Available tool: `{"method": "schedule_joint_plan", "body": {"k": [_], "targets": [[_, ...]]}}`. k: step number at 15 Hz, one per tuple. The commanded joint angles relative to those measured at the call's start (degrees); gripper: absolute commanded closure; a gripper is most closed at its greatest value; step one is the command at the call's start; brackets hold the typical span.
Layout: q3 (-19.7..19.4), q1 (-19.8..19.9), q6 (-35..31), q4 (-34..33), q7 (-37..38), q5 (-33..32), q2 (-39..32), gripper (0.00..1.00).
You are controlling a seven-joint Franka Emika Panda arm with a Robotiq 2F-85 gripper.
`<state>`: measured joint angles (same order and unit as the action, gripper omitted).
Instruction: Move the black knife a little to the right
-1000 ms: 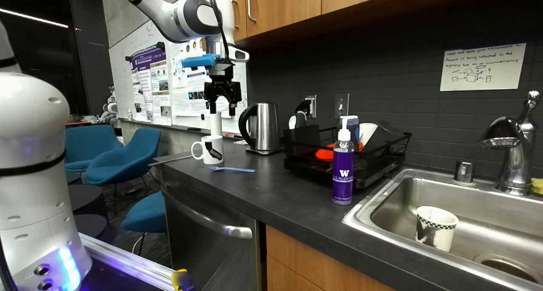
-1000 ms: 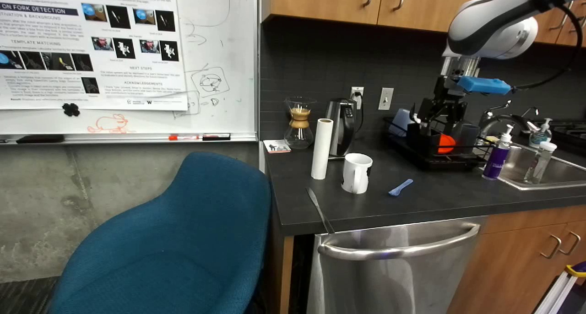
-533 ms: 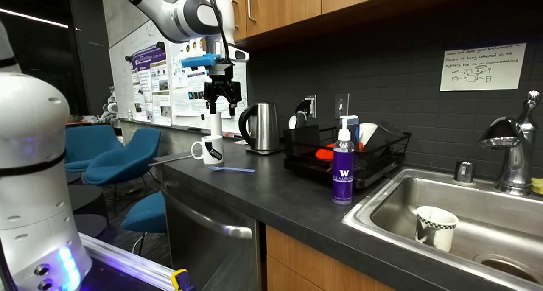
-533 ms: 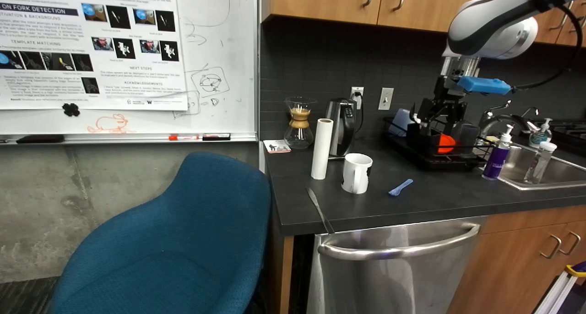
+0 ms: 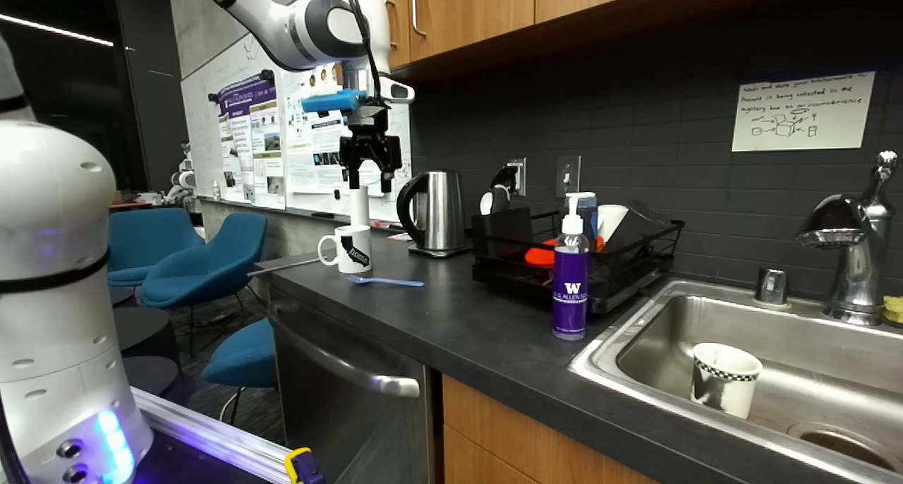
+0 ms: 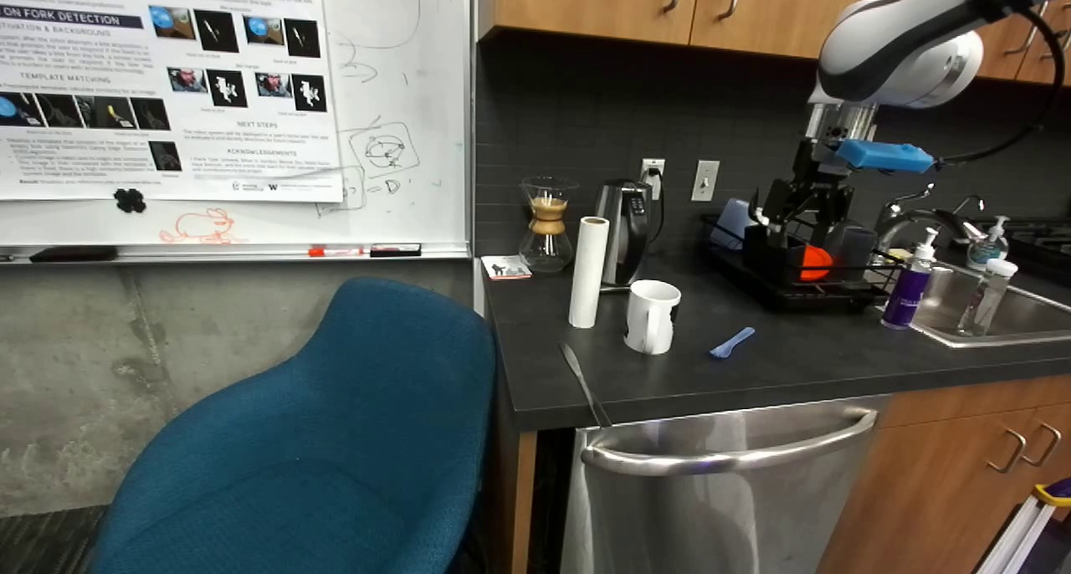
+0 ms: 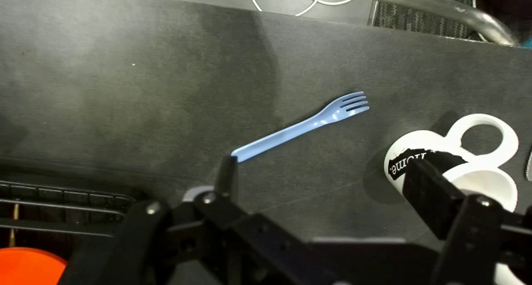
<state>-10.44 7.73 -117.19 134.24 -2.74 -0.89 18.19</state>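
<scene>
A thin dark-grey knife (image 6: 586,386) lies on the dark counter (image 6: 535,390) near its end, its lower end reaching past the front edge. It also shows in an exterior view (image 5: 286,263) beyond the mug, sticking out over the counter's edge. In the wrist view only a sliver of it (image 7: 529,168) shows at the right border. My gripper (image 5: 370,186) is open and empty, high above the counter. In an exterior view the gripper (image 6: 799,238) appears in front of the dish rack, well away from the knife. The wrist view shows its fingers (image 7: 324,164) wide apart.
A white mug (image 6: 651,316) and a blue plastic fork (image 6: 732,342) lie between knife and dish rack (image 6: 795,298). A white paper roll (image 6: 589,273), a kettle (image 6: 623,231) and a glass coffee maker (image 6: 548,231) stand behind. A purple bottle (image 5: 570,286) stands by the sink (image 5: 600,360).
</scene>
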Motion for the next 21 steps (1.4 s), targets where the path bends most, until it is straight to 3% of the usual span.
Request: {"method": "schedule_joint_plan", "body": {"k": [1, 7, 12, 17, 21], "targets": [[0.39, 0.44, 0.12, -0.1, -0.13, 0.15, -0.05, 0.0], [2.76, 0.21, -0.39, 4.37, 5.57, -0.53, 2.39, 0.0], [7.29, -1.37, -0.79, 10.36, 12.72, 0.38, 5.83, 0.0], [12.95, -5.61, -1.63, 15.61, 19.29, 3.94, 9.12, 0.0], [18.1, -10.31, -8.77, 20.05, 23.28, 8.55, 7.95, 0.0]]}}
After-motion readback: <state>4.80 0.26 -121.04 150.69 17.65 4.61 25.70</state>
